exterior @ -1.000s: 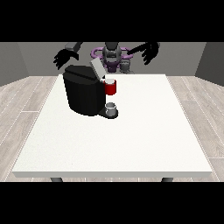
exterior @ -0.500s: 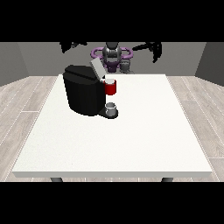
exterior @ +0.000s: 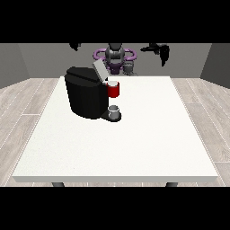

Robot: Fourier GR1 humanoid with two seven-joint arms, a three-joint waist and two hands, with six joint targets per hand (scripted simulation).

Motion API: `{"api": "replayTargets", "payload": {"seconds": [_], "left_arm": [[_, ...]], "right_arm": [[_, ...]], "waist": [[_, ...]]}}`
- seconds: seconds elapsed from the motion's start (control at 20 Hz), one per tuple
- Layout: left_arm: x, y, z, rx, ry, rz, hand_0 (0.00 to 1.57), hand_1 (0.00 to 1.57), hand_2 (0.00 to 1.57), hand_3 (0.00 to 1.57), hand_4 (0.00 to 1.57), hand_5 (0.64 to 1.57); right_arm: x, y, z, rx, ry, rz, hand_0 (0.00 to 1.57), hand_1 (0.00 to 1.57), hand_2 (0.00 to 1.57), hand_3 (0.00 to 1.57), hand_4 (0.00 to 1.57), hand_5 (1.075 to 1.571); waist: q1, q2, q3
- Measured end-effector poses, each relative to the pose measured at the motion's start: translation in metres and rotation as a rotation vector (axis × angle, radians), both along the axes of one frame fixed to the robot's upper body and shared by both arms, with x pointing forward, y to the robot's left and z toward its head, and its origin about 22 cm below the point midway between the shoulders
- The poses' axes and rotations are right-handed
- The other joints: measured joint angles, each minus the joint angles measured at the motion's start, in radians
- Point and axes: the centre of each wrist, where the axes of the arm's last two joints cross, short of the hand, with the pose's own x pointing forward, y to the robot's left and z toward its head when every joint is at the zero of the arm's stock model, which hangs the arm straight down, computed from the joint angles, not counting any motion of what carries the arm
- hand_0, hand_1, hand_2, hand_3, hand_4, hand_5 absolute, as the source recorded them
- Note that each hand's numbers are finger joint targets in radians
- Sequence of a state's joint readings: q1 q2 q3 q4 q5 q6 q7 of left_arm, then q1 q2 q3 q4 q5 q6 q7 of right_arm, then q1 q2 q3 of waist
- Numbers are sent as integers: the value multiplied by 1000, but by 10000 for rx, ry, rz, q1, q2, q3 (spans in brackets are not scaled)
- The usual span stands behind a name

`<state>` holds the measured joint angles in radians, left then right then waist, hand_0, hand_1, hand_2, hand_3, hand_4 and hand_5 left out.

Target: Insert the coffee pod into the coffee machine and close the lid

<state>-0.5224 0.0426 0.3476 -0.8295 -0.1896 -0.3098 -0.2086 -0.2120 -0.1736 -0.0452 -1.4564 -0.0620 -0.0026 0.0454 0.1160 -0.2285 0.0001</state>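
Note:
The black coffee machine (exterior: 86,96) stands on the white table (exterior: 134,148), left of the middle. Its grey lid (exterior: 99,70) is tilted up and open. A red holder with a white top (exterior: 113,89) juts from the machine's front, and a grey cup (exterior: 114,112) sits below it. A small grey cylinder (exterior: 129,67) shape behind the far edge is part of the robot's body. The hand at the view's right (exterior: 160,50) is raised high behind the table, fingers hanging down and holding nothing. Only a sliver of the hand at the view's left (exterior: 74,46) shows at the scene's top.
The robot's purple and grey torso (exterior: 115,57) is behind the table's far edge. Wooden floor surrounds the table. White tabletop stretches to the right of the machine and towards the camera.
The hand at the view's left has moved up and inward, the one at the right slightly outward. The one at the view's left, earlier near the machine's top height, is now high above the far edge and nearly out of the scene.

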Motion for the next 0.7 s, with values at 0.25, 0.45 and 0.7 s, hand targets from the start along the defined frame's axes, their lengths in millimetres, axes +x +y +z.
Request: {"api": "replayTargets", "payload": {"seconds": [0.25,0.45,0.7], "left_arm": [[-10,-4,5,-253,-444,68,0,0,0,0,103,1571],[-19,-6,12,-382,-475,26,0,0,0,0,0,1571],[-25,-9,25,-638,-919,100,0,0,0,0,0,1571]], "right_arm": [[12,11,14,-336,-380,492,0,0,0,0,123,1571],[17,13,6,-232,-215,524,0,0,0,0,0,1571],[35,6,11,48,-400,542,0,0,0,0,0,1571]], "waist": [[126,424,-1],[359,614,2],[521,1323,2]]}}
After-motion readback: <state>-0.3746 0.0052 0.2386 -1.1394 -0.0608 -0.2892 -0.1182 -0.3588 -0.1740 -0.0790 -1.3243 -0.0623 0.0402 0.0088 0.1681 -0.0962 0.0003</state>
